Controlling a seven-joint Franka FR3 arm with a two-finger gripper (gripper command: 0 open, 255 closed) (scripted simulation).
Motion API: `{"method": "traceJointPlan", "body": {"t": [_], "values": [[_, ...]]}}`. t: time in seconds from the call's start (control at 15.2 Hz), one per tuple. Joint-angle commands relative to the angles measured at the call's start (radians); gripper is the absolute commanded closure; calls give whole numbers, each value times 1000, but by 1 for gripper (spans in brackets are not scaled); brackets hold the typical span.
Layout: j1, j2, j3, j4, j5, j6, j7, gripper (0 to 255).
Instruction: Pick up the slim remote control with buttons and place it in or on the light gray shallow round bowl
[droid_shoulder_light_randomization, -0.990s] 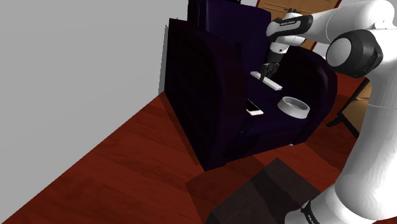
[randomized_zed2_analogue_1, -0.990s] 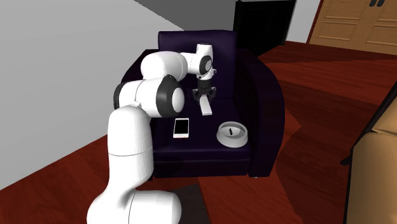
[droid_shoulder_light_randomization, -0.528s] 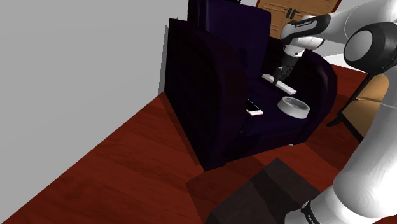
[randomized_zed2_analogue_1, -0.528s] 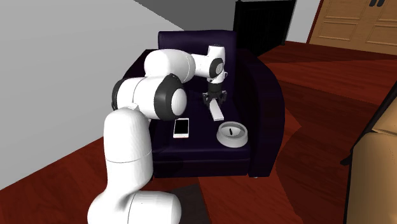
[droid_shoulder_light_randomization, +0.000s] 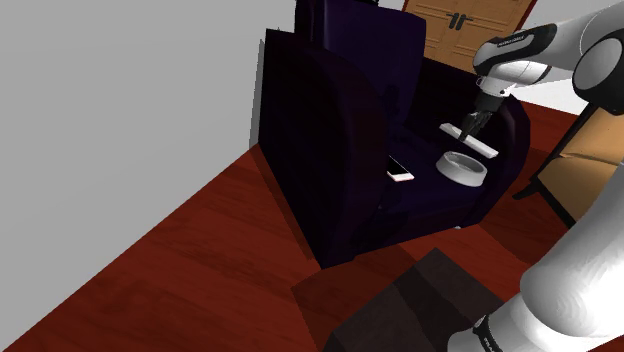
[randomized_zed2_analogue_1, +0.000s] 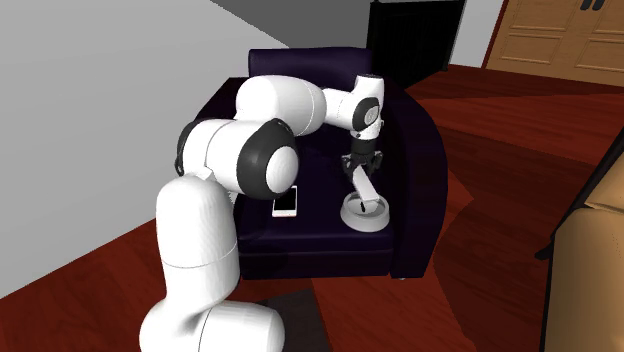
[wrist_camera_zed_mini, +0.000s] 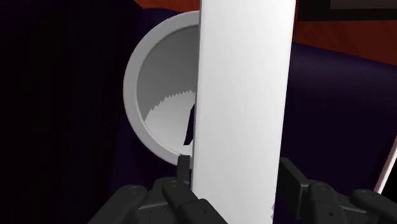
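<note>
Clasping white remote (wrist_camera_zed_mini: 245, 95), hand (droid_shoulder_light_randomization: 472, 122) over bowl (droid_shoulder_light_randomization: 462, 181); wrist view shows dark bit (wrist_camera_zed_mini: 189, 127) inside.

Support: dark purple armchair (droid_shoulder_light_randomization: 320, 160) (randomized_zed2_analogue_1: 425, 150), standing on a red-brown wood floor (droid_shoulder_light_randomization: 200, 260) (randomized_zed2_analogue_1: 480, 200).
Seat, second exterior view's left: white smartphone (droid_shoulder_light_randomization: 400, 175) (randomized_zed2_analogue_1: 285, 201), lying flat.
Seat, front edge, second exterior view's right: light gray shallow round bowl (droid_shoulder_light_randomization: 462, 171) (randomized_zed2_analogue_1: 350, 218) (wrist_camera_zed_mini: 137, 83), upright, near the smartphone but apart from it.

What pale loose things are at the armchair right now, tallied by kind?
remote: 1, clasped in the gripper
bowl: 1
phone: 1
Total: 3
</note>
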Motion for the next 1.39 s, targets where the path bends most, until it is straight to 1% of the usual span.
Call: {"method": "traceJointPlan", "body": {"t": [0.0,0.92,1.32], "values": [[-33,-22,-24,-32,-6,11,-60,255],[-40,33,-13,-157,33,182,-85,255],[-40,35,-12,-159,34,186,-85,255]]}}
